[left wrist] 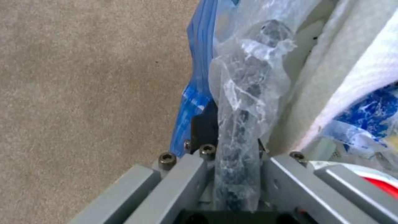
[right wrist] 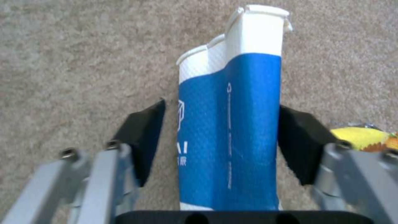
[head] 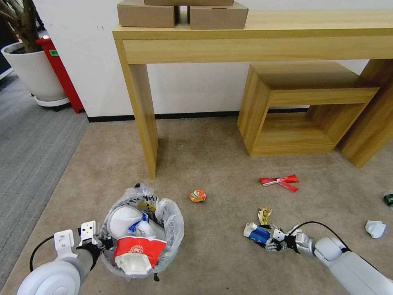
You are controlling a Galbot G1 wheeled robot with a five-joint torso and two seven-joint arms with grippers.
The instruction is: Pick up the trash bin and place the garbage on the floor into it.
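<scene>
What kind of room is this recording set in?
Probably an office or lobby corner: a wooden console table with cardboard boxes against a white wall, carpeted floor, a potted plant.

Floor [head: 213, 155]: beige-tan carpet, grey striped carpet at far left.
Near left: trash bin [head: 172, 229], bag-lined, stuffed with litter.
Centre: orange packet [head: 197, 196], alone.
Near right: blue-and-white carton [head: 257, 233], yellow wrapper [head: 265, 214] just beyond.
Right, farther: red wrappers [head: 280, 182].
Right edge: crumpled white paper [head: 375, 228]; green-label bottle [head: 388, 199].
Far: wooden desk legs [head: 144, 119], open wooden cube [head: 299, 110].
</scene>
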